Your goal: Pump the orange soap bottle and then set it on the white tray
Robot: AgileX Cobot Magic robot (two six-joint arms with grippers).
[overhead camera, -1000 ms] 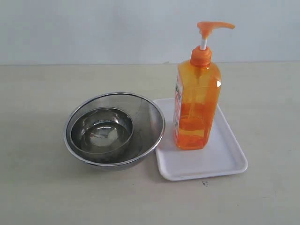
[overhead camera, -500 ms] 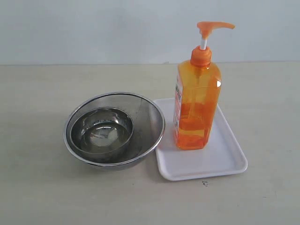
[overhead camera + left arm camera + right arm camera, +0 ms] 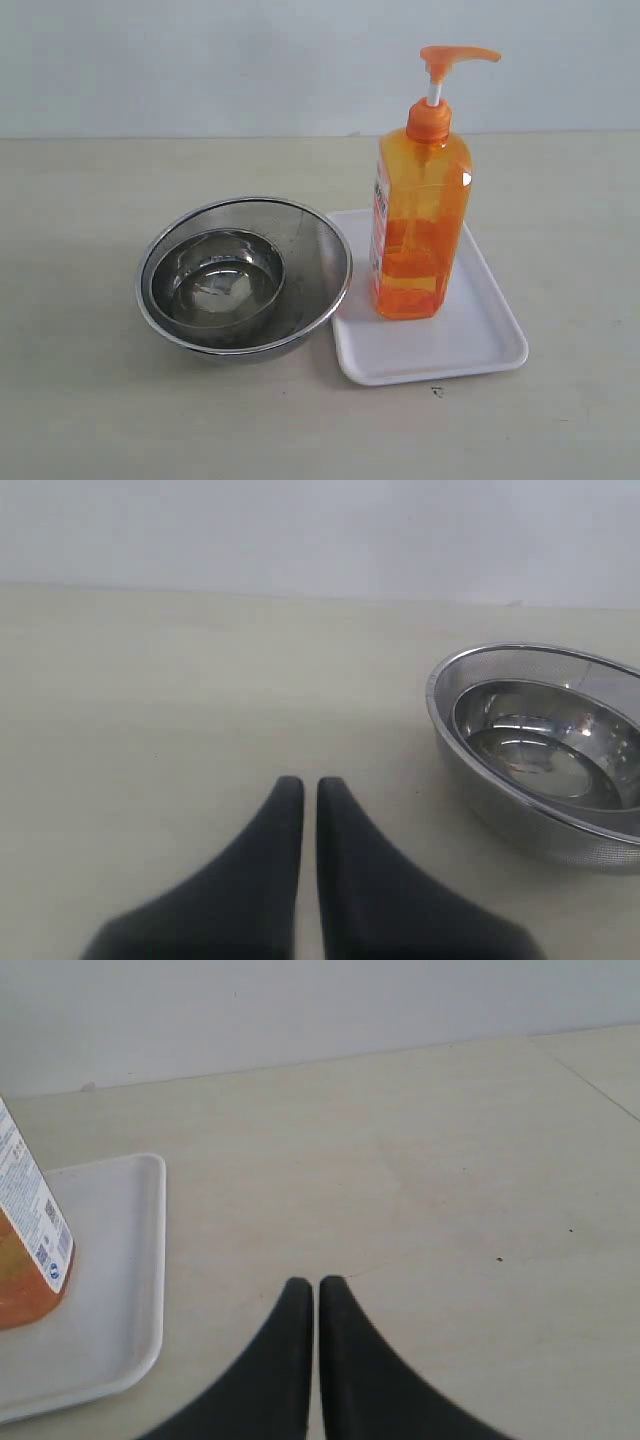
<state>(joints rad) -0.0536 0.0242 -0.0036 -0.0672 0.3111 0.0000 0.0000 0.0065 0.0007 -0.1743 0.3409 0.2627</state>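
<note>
The orange soap bottle (image 3: 420, 215) stands upright on the white tray (image 3: 470, 340), pump head raised, spout pointing right. The right wrist view catches the bottle's lower corner with its label (image 3: 28, 1240) on the tray (image 3: 120, 1260). My right gripper (image 3: 316, 1285) is shut with nothing in it, over bare table beside the tray. Well clear of the bottle, my left gripper (image 3: 310, 785) is shut and empty above bare table. Neither arm shows in the exterior view.
Two nested steel bowls (image 3: 243, 273) sit against the tray's left edge, the outer one a mesh strainer; they also appear in the left wrist view as steel bowls (image 3: 545, 745). A pale wall backs the beige table (image 3: 90, 400).
</note>
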